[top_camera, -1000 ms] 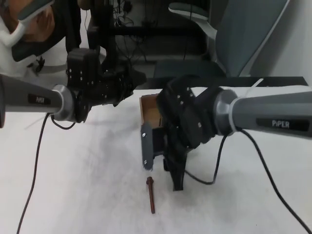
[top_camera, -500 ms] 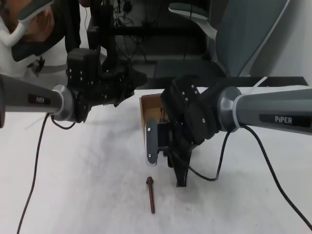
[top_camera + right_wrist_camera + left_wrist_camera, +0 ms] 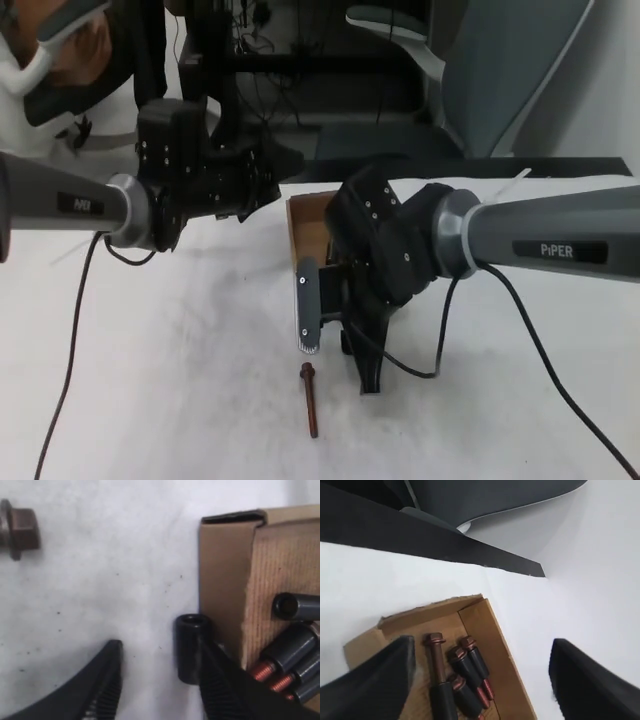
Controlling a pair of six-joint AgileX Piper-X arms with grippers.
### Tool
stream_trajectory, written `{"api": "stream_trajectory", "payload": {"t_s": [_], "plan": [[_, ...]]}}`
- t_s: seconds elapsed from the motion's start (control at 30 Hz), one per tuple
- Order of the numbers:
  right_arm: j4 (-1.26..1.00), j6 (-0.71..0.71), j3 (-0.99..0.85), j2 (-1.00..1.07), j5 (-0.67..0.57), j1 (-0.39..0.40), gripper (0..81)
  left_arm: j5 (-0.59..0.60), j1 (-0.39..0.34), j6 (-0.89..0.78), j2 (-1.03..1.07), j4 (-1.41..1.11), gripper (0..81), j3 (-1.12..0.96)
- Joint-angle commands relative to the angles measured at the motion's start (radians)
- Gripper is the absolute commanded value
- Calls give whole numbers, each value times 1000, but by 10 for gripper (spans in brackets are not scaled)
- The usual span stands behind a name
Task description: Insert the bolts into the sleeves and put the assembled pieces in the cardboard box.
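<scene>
Loose brown bolt (image 3: 310,401); black sleeve (image 3: 191,649) just beside cardboard box (image 3: 221,575) of assembled pieces (image 3: 464,664)

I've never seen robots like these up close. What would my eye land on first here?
Probably the right gripper, fingers spread, hanging low over the white table on the near side of the cardboard box. A lone copper-coloured bolt lies on the table close by it, and a black sleeve sits between the fingers, beside the box wall. Inside the box, several bolts already in sleeves lie together.
</scene>
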Motion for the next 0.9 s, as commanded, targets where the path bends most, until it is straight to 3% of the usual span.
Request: {"api": "stream_trajectory", "payload": {"t_s": [0.0,0.47,0.67,0.87], "plan": [[-28,-12,-2,29,19,-4,451,38,-1,-1,-4,-14,700,-10],[31,-33,-56,34,14,-51,440,89,-1,-1,-4,-14,700,-7],[53,-50,-56,34,-29,-47,148,89,-1,-1,-4,-14,700,-7],[81,-61,-57,34,-48,-25,143,91,-1,-21,-4,-14,700,-7]]}}
